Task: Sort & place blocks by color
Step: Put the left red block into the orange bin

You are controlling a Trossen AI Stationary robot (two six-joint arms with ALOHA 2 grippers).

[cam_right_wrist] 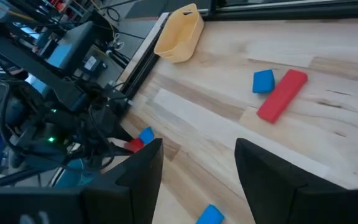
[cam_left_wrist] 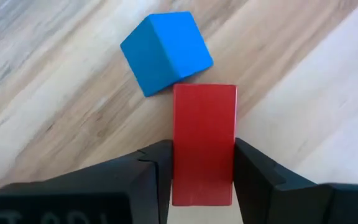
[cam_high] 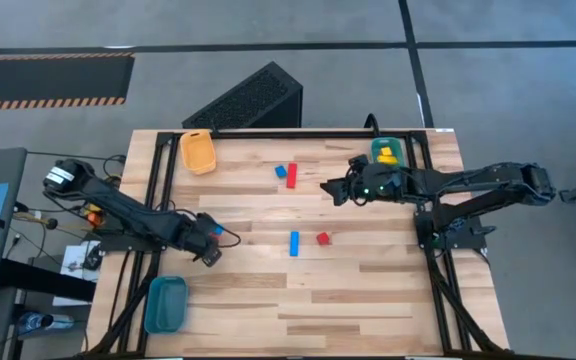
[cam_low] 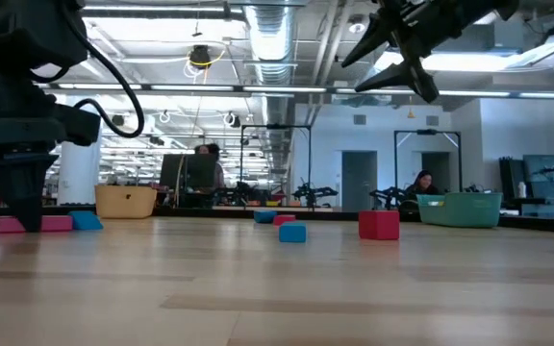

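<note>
A red bar block (cam_left_wrist: 204, 124) lies flat on the wooden table (cam_high: 368, 290) near its left side, and my left gripper (cam_high: 211, 248) is shut on it. A blue cube (cam_left_wrist: 166, 53) sits against the bar's free end. My right gripper (cam_high: 334, 190) hangs open and raised over the far middle of the table, holding nothing. Below and left of it lie another red bar (cam_high: 291, 177) and a blue cube (cam_high: 280, 172). A blue bar (cam_high: 294, 243) and a red cube (cam_high: 323, 238) lie mid-table. My left gripper pinches the red bar's two long sides (cam_left_wrist: 178, 155) between its two fingers (cam_left_wrist: 154, 174), toward the end away from the blue cube. The fingers come steeply from above and lie across the bar. The bar lies flat on the table (cam_low: 56, 223).
An orange bin (cam_high: 198, 150) stands at the far left. A green bin (cam_high: 400, 146) with yellow blocks stands at the far right, and a teal bin (cam_high: 165, 303) at the near left. The near right of the table shows bare wood.
</note>
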